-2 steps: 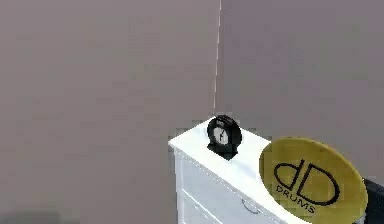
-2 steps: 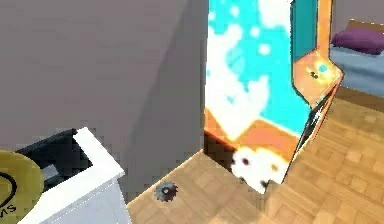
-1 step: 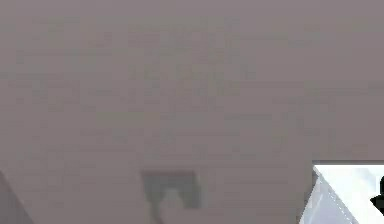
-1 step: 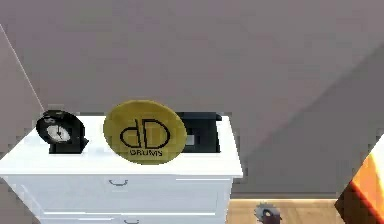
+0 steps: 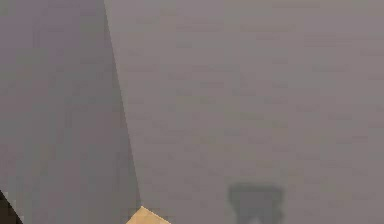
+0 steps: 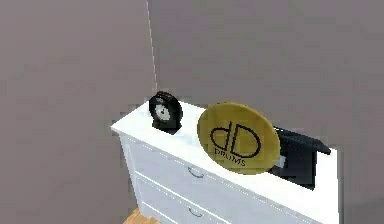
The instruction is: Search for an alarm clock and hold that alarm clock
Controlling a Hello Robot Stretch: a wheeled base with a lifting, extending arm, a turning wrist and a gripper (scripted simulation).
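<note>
In the arm side view, you have the alarm clock (image 6: 165, 112) just off the picture's middle at about 9 o'clock. It is a small black round body with a pale face, standing upright on the top of a white dresser (image 6: 150, 150), near that top's far left corner. From the clock, at about 4 o'clock and just beside it, a big yellow disc (image 6: 236, 138) with dark lettering stands on edge on the same top. Past the disc, again toward 4 o'clock, sits a dark angular thing (image 6: 300, 155) that may be a half-raised laptop or a shallow box, since its shape is poorly resolved and partly hidden by the disc. The dresser is the one container here. You can see two drawer fronts below the top, toward 6 o'clock, the upper drawer (image 6: 175, 170) and the lower drawer (image 6: 170, 198). Each carries a curved grey pull handle, and both sit flush, so their contents are hidden. Grey walls meet in a corner behind the dresser, at about 11 o'clock. A strip of wooden floor (image 6: 135, 217) shows at 7 o'clock. In the forward view, two grey walls meet in a leaning corner line, with a wedge of tan floor (image 5: 150, 216) at 6 o'clock. You cannot tell the gripper's state from these views.
</note>
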